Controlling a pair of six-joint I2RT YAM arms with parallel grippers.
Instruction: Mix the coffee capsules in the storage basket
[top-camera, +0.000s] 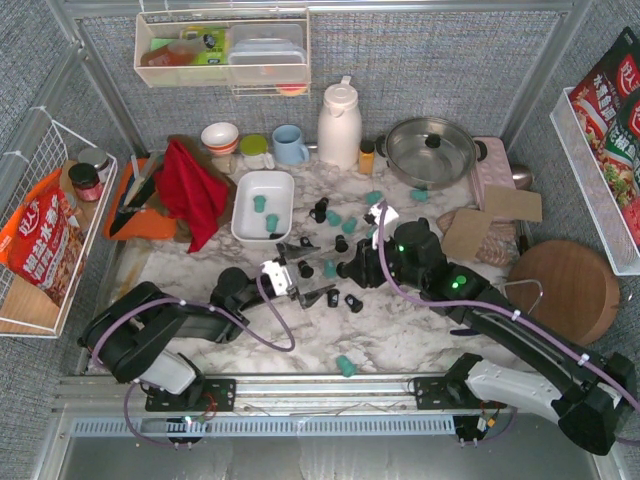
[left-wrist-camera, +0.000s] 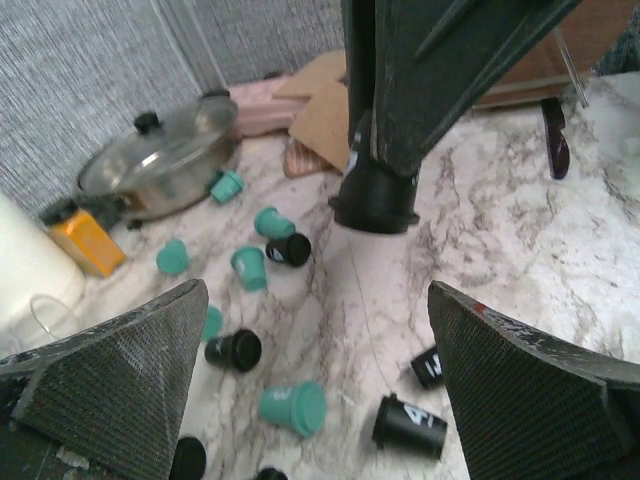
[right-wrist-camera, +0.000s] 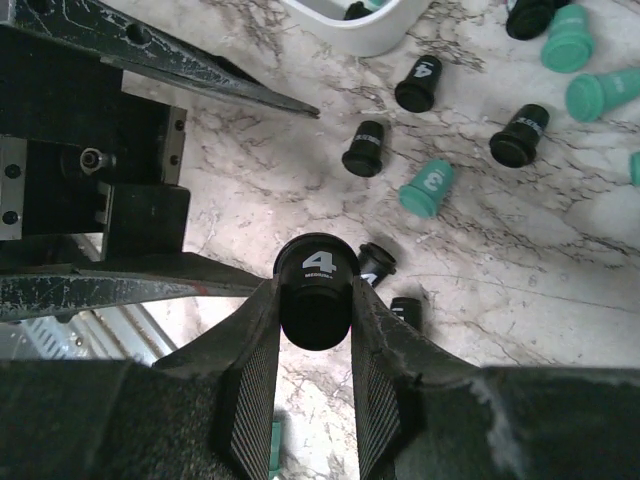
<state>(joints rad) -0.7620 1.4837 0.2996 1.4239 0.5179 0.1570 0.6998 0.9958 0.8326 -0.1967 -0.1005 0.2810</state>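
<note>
Right claw (right-wrist-camera: 315, 300): pinching one black capsule (right-wrist-camera: 315, 268), marked 4 on its end, between both fingers above the marbled desk (top-camera: 400, 335). Left claw (top-camera: 310, 272): spread wide with nothing between its fingers (left-wrist-camera: 110, 390), well above the desk, tips turned toward the right claw and near it. Storage basket (top-camera: 245, 228): white, with rounded corners; it stands beyond the left claw toward the back of the desk, and ahead of the right claw, past the left claw's finger. Two teal capsules (top-camera: 259, 203) lie inside it. Loose coffee capsules (top-camera: 341, 243): teal and black, strewn on the desk around and beyond both claws. Under the left claw's spread, a teal one (left-wrist-camera: 293, 407) and a black one (left-wrist-camera: 410, 425) lie on their sides. Ahead of the right claw lie several black ones (right-wrist-camera: 365, 150) and a teal one marked 3 (right-wrist-camera: 428, 188). A single teal capsule (top-camera: 346, 365) lies behind both claws, close to the desk's near edge. Lidded steel pan (top-camera: 430, 150) and white flask (top-camera: 339, 125): at the back of the desk, well beyond both claws.
</note>
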